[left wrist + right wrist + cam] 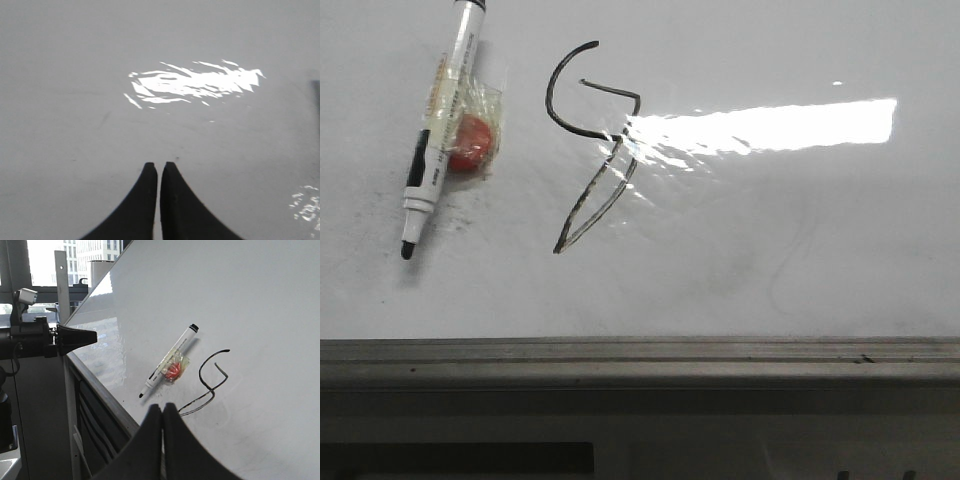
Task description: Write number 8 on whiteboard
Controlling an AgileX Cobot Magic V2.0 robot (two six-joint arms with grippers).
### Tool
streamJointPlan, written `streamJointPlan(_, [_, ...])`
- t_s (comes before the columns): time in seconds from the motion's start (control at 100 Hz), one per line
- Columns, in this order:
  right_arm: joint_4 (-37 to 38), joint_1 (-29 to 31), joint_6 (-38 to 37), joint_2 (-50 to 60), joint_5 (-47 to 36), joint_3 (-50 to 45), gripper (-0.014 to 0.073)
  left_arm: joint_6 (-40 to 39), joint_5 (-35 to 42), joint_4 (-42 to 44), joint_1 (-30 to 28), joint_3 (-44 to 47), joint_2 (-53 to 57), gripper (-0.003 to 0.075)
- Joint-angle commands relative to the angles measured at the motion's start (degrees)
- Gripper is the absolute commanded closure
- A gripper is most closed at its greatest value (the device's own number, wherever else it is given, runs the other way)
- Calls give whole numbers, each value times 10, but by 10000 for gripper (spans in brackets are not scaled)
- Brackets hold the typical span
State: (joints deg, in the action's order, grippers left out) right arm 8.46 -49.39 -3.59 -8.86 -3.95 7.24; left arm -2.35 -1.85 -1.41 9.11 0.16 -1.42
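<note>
The whiteboard point(770, 240) fills the front view. The number 8 point(550, 100) is a thin black hook joined to a narrow pointed loop, left of centre; it also shows in the right wrist view point(200, 375). A black-and-white marker point(440, 130) lies uncapped on the board to its left, with a red lump point(472, 145) taped to it. My left gripper point(159, 165) is shut and empty above bare board point(75, 75). My right gripper point(162, 407) is shut and empty, held off the board's near edge, apart from the marker point(167, 362). Neither gripper shows in the front view.
A grey metal ledge point(640, 360) runs along the board's near edge. A bright rectangular glare point(770, 125) lies right of the number. In the right wrist view a black arm part point(75, 336) juts over the board's far end, with windows and buildings behind.
</note>
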Motion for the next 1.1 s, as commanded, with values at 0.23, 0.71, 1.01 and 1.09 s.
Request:
streamJointPlan(0.23, [4,0,3,-5,-43,13,657,-8,-150,-14,-65,18,33,741])
streamJointPlan(0.71, [4,0,3,-5,-43,13,657,-8,-150,-17,-65,18,33,741])
streamJointPlan(1.01, [4,0,3,-5,-43,13,657,-8,-150,-17,-65,18,33,741])
streamJointPlan(1.09, [4,0,3,-5,-43,13,657,-8,-150,-17,-65,18,33,741])
